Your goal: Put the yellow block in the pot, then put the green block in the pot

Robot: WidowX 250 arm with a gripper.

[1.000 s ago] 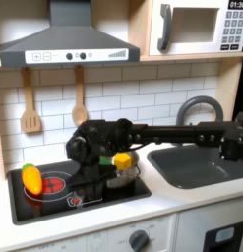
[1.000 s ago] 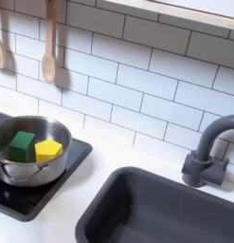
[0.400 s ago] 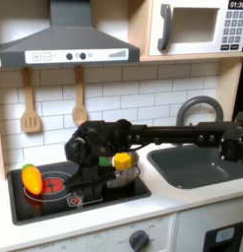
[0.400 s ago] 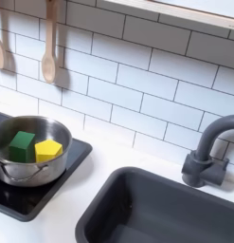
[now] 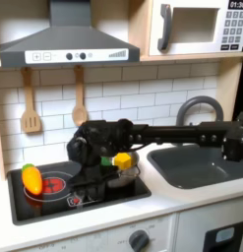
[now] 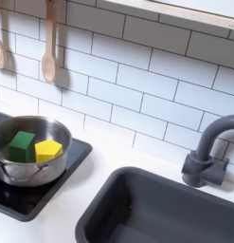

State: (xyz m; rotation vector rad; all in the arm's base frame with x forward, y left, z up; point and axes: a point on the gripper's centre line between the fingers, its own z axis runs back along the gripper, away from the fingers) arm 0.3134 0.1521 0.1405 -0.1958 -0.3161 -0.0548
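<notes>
In the second exterior view the silver pot (image 6: 7, 167) stands on the black stovetop at the lower left. The green block (image 6: 21, 145) and the yellow block (image 6: 47, 149) sit side by side inside it. In the first exterior view the black arm reaches in from the right and ends over the stovetop. My gripper (image 5: 91, 181) hangs as a dark mass just left of the pot (image 5: 124, 178). The yellow block (image 5: 122, 159) shows at the pot's top. Whether the jaws stand apart is too dark and blurred to tell.
An orange-yellow toy vegetable (image 5: 31, 178) lies on the red burner at the first exterior view's left. Wooden spoons (image 6: 49, 59) hang on the tiled wall. The dark sink basin (image 6: 161, 211) and grey faucet (image 6: 206, 157) are to the right of the stovetop (image 5: 93, 202).
</notes>
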